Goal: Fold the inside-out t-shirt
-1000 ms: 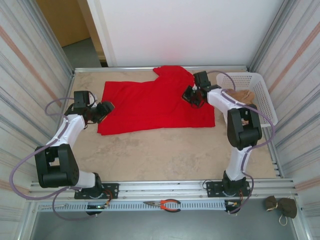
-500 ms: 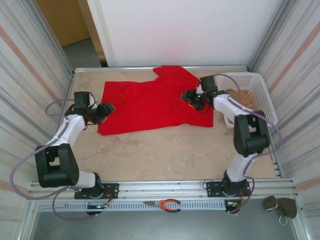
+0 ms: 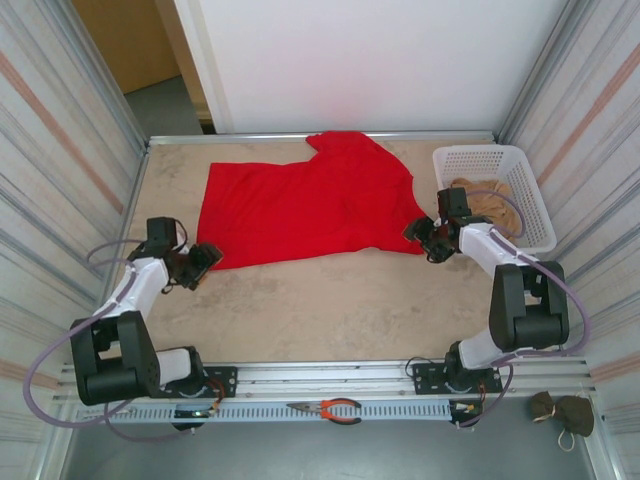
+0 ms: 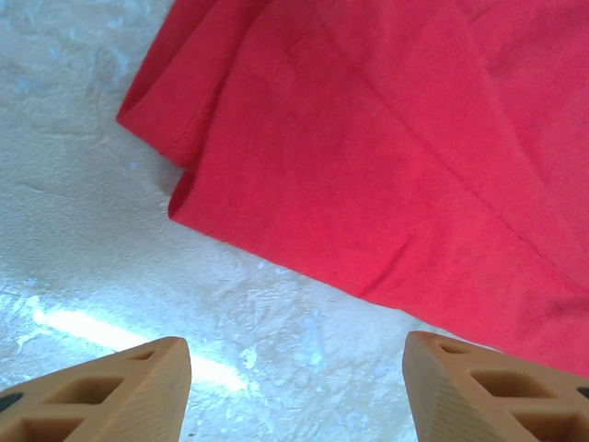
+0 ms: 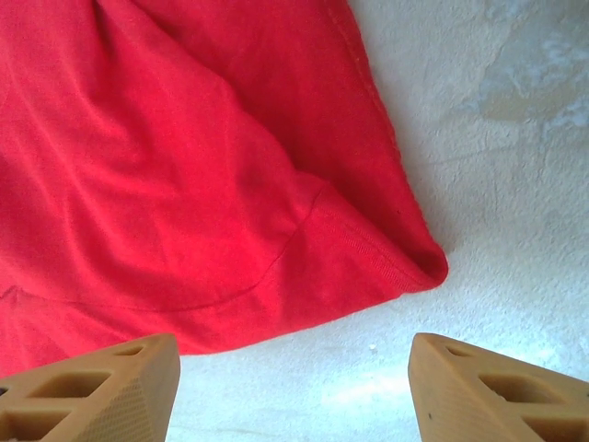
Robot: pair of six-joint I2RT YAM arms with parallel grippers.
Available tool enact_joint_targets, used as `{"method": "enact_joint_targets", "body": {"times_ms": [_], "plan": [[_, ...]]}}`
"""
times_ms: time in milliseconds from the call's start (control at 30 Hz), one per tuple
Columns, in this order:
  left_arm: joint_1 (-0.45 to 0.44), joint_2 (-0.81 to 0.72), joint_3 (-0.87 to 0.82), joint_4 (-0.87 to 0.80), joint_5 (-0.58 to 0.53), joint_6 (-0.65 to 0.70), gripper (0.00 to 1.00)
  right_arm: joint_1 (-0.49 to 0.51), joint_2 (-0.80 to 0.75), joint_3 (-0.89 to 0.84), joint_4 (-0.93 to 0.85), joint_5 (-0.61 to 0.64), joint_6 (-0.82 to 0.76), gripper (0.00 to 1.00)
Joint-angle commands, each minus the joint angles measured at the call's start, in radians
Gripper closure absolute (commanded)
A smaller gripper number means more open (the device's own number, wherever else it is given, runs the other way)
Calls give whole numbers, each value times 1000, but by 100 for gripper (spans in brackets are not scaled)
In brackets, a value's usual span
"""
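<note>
The bright red t-shirt (image 3: pixel 310 205) lies spread across the far half of the table, its plain side up and one part bunched against the back edge. My left gripper (image 3: pixel 207 256) hovers open over bare table just off the shirt's near left corner (image 4: pixel 184 198). My right gripper (image 3: pixel 418 234) is open too, just off the shirt's near right corner (image 5: pixel 428 267), a folded sleeve hem. Both pairs of tan fingers (image 4: pixel 101 391) (image 5: pixel 488 391) have only bare table between them, with the shirt edge a little beyond.
A white plastic basket (image 3: pixel 520 170) at the right edge holds a tan-beige garment (image 3: pixel 485 195). Orange-handled pliers (image 3: pixel 330 408) lie on the front rail. Corrugated walls close in both sides. The near half of the table (image 3: pixel 330 310) is bare.
Both grippers have drawn back toward the near side, off the shirt. The right one came off the cloth's right part, and the shirt's near right edge now lies further back.
</note>
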Motion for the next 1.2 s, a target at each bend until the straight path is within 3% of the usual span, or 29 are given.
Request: {"method": "enact_joint_targets", "body": {"times_ms": [0,300,533,733,967,1167], "plan": [[3,61,-3,35,-25,-3,37,3,54,-4,-7,-3,-6,35],[3,209,57,76,-33,17,38,16,106,16,1,33,13,35],[4,124,67,60,-17,29,38,11,-38,14,-25,93,-19,35],[3,45,84,1,-35,34,38,66,-89,60,-110,146,-44,35],[3,57,46,19,-51,-2,38,146,7,41,-47,189,68,34],[3,147,44,69,-49,-15,37,147,140,87,-22,219,93,35]]}}
